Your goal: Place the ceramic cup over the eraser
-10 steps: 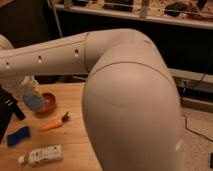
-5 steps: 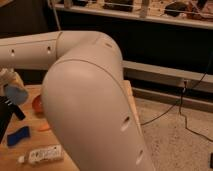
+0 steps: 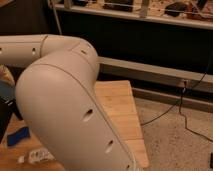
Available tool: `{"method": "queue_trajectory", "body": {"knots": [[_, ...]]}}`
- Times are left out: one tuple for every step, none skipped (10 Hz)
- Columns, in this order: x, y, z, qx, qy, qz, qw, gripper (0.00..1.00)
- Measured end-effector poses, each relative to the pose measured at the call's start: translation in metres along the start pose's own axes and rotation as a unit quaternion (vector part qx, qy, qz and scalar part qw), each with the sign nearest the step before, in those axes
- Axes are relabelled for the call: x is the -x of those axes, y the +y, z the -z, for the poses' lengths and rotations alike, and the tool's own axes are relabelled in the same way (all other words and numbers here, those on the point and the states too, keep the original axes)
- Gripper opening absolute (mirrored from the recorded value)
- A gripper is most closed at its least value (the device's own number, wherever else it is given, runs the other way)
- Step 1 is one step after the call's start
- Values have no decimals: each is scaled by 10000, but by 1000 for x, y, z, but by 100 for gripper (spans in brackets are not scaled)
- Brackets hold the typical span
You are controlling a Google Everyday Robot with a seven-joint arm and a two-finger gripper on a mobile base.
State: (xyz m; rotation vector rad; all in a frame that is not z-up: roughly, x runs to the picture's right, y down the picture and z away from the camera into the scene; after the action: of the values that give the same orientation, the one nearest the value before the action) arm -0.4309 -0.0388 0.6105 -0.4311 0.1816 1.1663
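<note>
Ceramic cup (image 3: 4, 92) now sliver at left edge, pinched in gripper (image 3: 6, 101) — arm (image 3: 65, 100) swung left, covers more table (image 3: 120, 110); eraser (image 3: 18, 136), white bottle (image 3: 37, 156) unmoved, bottle print unreadable.

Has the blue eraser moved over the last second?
No. The blue eraser still lies just up-left of the white bottle on the table. The gripper, at the left frame edge above it, holds the ceramic cup.

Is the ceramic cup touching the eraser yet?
Apart. Camera view: the ceramic cup, in the gripper at the left edge, is well above the eraser.
</note>
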Motion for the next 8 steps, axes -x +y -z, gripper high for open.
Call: {"method": "queue_trajectory", "body": {"knots": [[8, 4, -4, 38, 3, 21, 10000, 0], [12, 7, -7, 56, 3, 42, 10000, 0], [16, 11, -11, 67, 17, 87, 9999, 0], [20, 16, -15, 79, 32, 131, 9999, 0], [24, 20, -18, 96, 45, 162, 9998, 0], [27, 24, -22, 112, 56, 186, 9997, 0], [30, 27, -24, 121, 66, 204, 9997, 0], [33, 31, -29, 136, 80, 231, 9996, 0]]}}
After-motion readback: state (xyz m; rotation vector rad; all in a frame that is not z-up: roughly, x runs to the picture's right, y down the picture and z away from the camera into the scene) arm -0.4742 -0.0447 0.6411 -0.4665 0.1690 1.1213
